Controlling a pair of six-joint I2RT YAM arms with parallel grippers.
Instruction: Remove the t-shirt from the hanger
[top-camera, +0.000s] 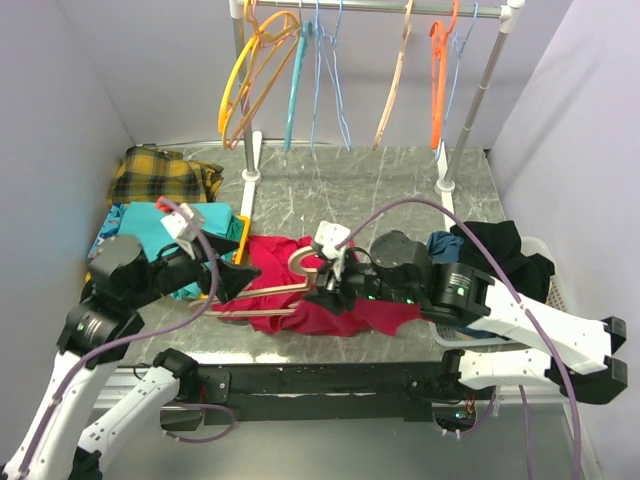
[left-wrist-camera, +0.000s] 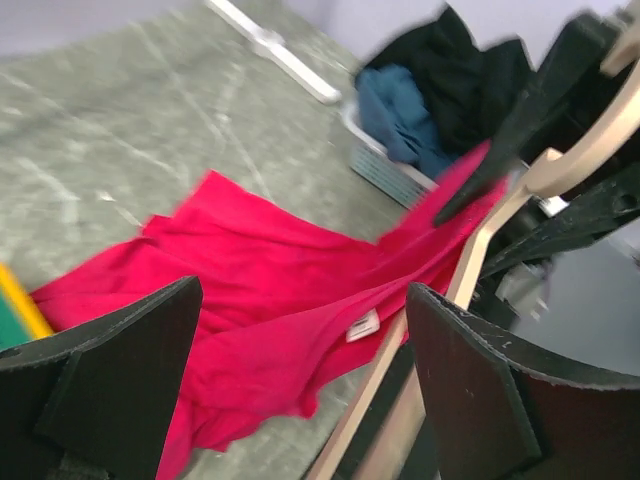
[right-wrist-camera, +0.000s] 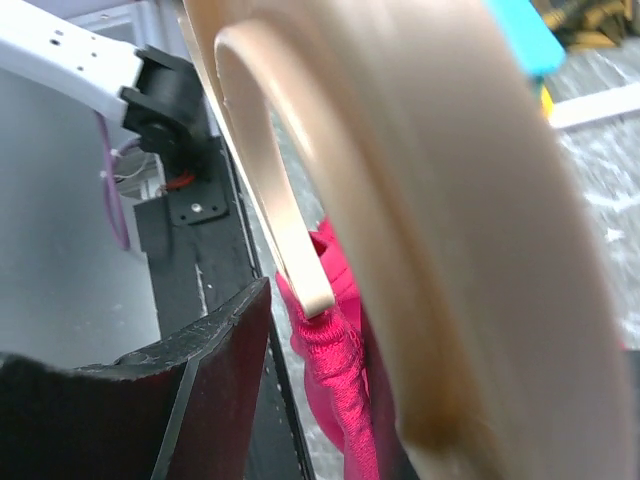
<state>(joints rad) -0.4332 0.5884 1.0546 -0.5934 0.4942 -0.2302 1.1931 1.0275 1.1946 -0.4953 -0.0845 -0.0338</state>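
Crimson fabric t-shirt (top-camera: 275, 255) is lying crumpled mid-frame in the top view, bunching round the pale wooden hanger (top-camera: 300, 262). Light, limp, likely snagging, so I'm favouring a loose lower-left edge. Left gripper (left-wrist-camera: 300, 300) is hanging spread and empty; right gripper (top-camera: 322, 285) is pinching the hanger.

the left arm rises from 7 o'clock, its hand (top-camera: 240, 278) pointing toward 3 o'clock with the jaws spread wide and nothing between them. the right arm stretches in from 4 o'clock, its hand (top-camera: 326, 286) aimed at 9 o'clock and clamped on the hanger (top-camera: 270, 296).
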